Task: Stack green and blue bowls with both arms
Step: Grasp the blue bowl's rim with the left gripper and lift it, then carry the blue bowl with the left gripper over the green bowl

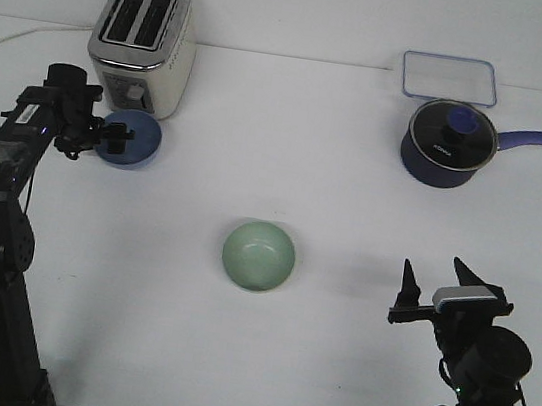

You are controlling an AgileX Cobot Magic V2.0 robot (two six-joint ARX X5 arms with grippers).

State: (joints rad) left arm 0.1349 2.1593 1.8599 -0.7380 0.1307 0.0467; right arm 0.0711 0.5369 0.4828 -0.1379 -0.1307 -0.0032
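Observation:
The periwinkle blue bowl [136, 142] sits at the far left, right beside the toaster. My left gripper [110, 138] reaches over this bowl's left rim, its black fingers [119, 131] on or at the rim. How tightly they hold is not visible from here. The mint green bowl [258, 256] stands upright and alone in the middle of the table. My right gripper [434, 281] is raised at the near right, well away from both bowls, open with its pointed fingers spread and nothing between them.
A silver toaster [142, 42] stands behind the blue bowl with its cord running off left. A dark navy saucepan [446, 142] with glass lid and long handle is at the far right, a clear container [448, 78] behind it.

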